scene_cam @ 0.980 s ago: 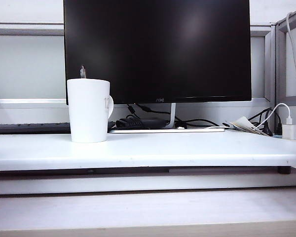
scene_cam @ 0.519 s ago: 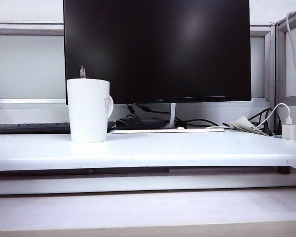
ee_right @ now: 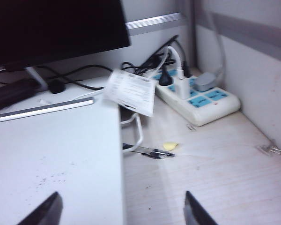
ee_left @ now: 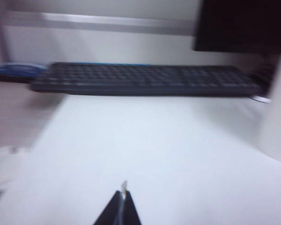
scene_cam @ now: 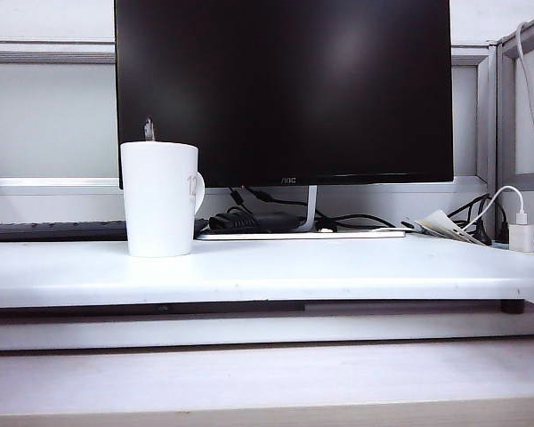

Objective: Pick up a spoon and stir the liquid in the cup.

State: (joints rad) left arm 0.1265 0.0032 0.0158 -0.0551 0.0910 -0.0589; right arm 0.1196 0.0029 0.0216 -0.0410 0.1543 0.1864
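While neither arm is showing in the exterior view, both grippers are appearing in their own wrist views, well apart from the task's things.

Left gripper (ee_left: 123,206): jaws clenched together on nothing, tips meeting in a dark point above the white counter (ee_left: 145,145). Its view is blurring. A black keyboard (ee_left: 145,79) is lying across the far side of the counter, and the white side of the cup (ee_left: 276,122) is showing at the edge of that view, well clear of the gripper.

Right gripper (ee_right: 119,211): jaws standing released and wide, nothing between them, hanging over the counter's right edge. Beyond it are lying a pen (ee_right: 150,152) and a power strip (ee_right: 201,96) on the lower wooden surface, and a paper tag at the counter's edge.

Cup (scene_cam: 160,197): standing upright on the left part of the counter, in front of the dark monitor (scene_cam: 285,89), the same spot as a second ago. Spoon (scene_cam: 149,131): only its grey handle tip is rising above the cup's rim, also unmoved.

Change: nothing on the counter is shifting across the last second. Judgement: with the spoon resting in the cup and both grippers away and empty, the stirring is either finished or not begun; the frames are not settling which.
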